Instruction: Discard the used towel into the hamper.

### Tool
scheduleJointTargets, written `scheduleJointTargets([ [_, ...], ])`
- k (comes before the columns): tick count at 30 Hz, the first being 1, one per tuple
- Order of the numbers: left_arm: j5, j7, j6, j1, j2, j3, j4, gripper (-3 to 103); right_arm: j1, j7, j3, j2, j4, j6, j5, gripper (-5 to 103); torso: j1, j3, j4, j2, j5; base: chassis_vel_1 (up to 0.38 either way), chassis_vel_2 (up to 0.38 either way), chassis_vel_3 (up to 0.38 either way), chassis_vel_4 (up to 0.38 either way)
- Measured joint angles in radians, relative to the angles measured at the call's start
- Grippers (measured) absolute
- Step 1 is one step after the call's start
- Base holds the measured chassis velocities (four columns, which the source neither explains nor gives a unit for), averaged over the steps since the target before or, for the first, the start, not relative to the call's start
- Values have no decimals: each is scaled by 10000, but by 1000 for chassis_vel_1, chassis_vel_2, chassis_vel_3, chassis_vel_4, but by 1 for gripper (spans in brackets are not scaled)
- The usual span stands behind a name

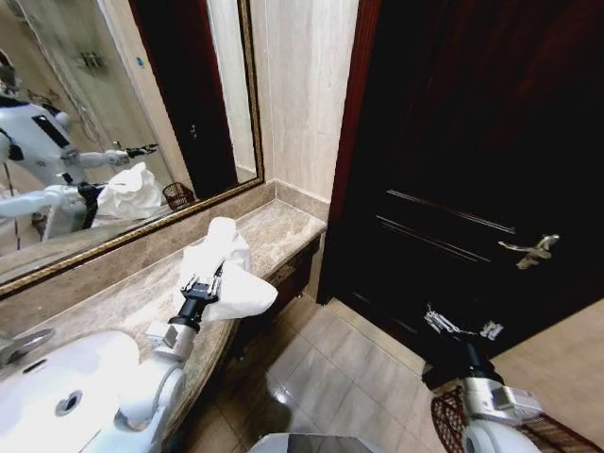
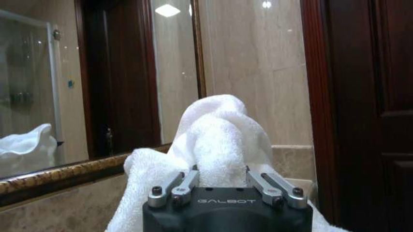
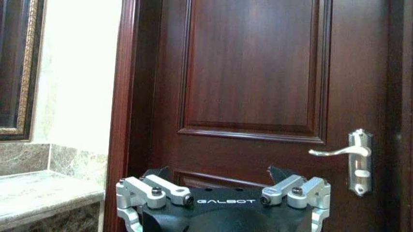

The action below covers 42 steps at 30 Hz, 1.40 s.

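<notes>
The used towel [image 1: 225,269] is white and bunched, held up over the front edge of the marble counter [image 1: 278,231]. My left gripper [image 1: 202,285] is shut on it from the near side. In the left wrist view the towel [image 2: 219,140] bulges up from between the closed-in fingers of that gripper [image 2: 221,170]. My right gripper [image 1: 462,327] hangs open in front of the dark door, with nothing in it; its spread linkages also frame the right wrist view [image 3: 219,174]. The dark wire-mesh hamper [image 1: 446,417] stands on the floor at the lower right, mostly hidden behind my right arm.
A white sink [image 1: 57,396] with a faucet [image 1: 19,345] sits at the counter's near left. A gold-framed mirror [image 1: 113,113] runs behind the counter. The dark wooden door [image 1: 453,160] with a metal handle [image 1: 530,250] stands ahead. Tiled floor [image 1: 340,377] lies between counter and hamper.
</notes>
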Motion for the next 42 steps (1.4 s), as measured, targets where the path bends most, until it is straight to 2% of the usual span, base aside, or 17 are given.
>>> scheduleJointTargets([
  [18, -208, 190, -305, 234, 78, -366, -9, 24, 152, -87, -243, 141, -94, -23, -350, 100, -1, -1, 1, 0, -2, 83, -76, -77, 86],
  [42, -179, 482, -598, 313, -80, -232, -32, 24, 56, -104, -112, 57, -1, -48, -329, 100, -1, -1, 1, 0, -1, 79, -81, -82, 80],
])
